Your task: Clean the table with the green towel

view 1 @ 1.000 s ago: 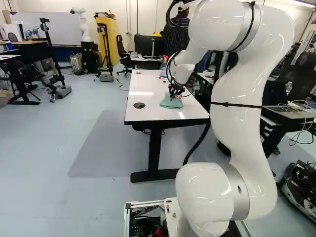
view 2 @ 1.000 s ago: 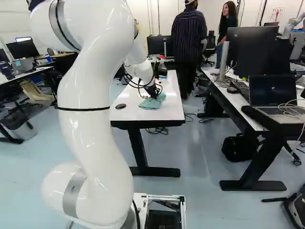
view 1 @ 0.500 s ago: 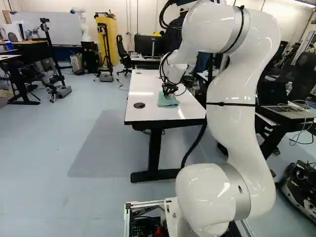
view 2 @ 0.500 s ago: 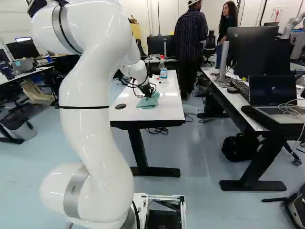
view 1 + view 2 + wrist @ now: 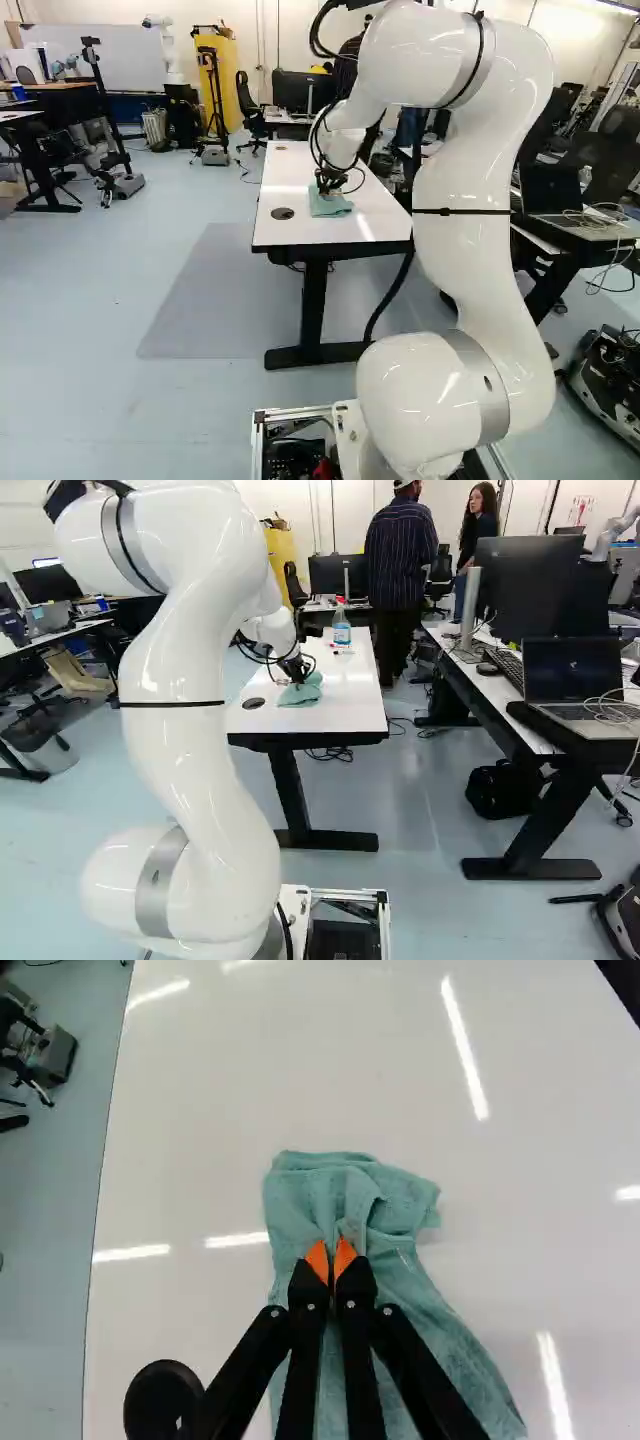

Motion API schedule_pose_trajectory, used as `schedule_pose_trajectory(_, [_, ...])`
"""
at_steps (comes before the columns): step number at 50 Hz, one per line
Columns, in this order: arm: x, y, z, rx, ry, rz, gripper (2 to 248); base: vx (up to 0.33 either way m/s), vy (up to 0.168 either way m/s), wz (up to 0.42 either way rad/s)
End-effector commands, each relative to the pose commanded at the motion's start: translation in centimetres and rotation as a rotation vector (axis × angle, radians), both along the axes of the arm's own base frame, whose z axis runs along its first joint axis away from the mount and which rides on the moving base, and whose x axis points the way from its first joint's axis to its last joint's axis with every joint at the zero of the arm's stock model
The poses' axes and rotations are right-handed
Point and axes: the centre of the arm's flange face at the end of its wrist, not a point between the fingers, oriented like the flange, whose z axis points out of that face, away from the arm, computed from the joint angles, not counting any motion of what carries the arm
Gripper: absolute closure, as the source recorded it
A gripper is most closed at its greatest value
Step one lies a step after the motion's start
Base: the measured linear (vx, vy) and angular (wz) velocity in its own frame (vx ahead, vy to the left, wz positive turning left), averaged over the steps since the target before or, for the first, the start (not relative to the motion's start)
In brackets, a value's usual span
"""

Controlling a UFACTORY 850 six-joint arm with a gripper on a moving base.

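"Pinching what, with the tool (image 5: 331, 1252)?"

"A raised fold of the green towel (image 5: 318, 1195), between orange pads pressed close together. Caught near the far end, with the longer part trailing back beneath the tool."

"Lying where, and running which way?"

"On the worktop (image 5: 510, 1210), with the long axis roughly lengthwise and a flare away from the cable hole (image 5: 163, 1400)."

"Close to any edge?"

"Not right at one. Nearer the long edge on the cable-hole side, judging by the wrist view. Probably more room toward the opposite long edge, so likely best to sweep across that way, or straight ahead."

"Anything to dodge?"

"Well ahead, a spray bottle (image 5: 341, 630), upright. Better to turn short of it, and to press lightly, to avoid bunching or rucking underneath."
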Motion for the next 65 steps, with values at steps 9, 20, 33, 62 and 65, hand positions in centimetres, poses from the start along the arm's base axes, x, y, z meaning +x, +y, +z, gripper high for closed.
schedule_pose_trajectory(9, [-0.3,1.6,0.0,0.0,0.002,0.026,222,0.0,0.0,0.0])
schedule_pose_trajectory(20, [-1.0,3.6,0.1,0.0,0.006,0.057,222,0.0,0.0,0.0])
schedule_pose_trajectory(33, [-2.9,4.8,0.2,-0.002,0.018,0.08,222,0.0,0.0,0.0])
schedule_pose_trajectory(62, [-6.8,4.1,1.7,-0.002,0.019,0.076,222,0.0,0.0,0.0])
schedule_pose_trajectory(65, [-7.1,4.0,2.1,-0.001,0.014,0.075,222,0.0,0.0,0.0])
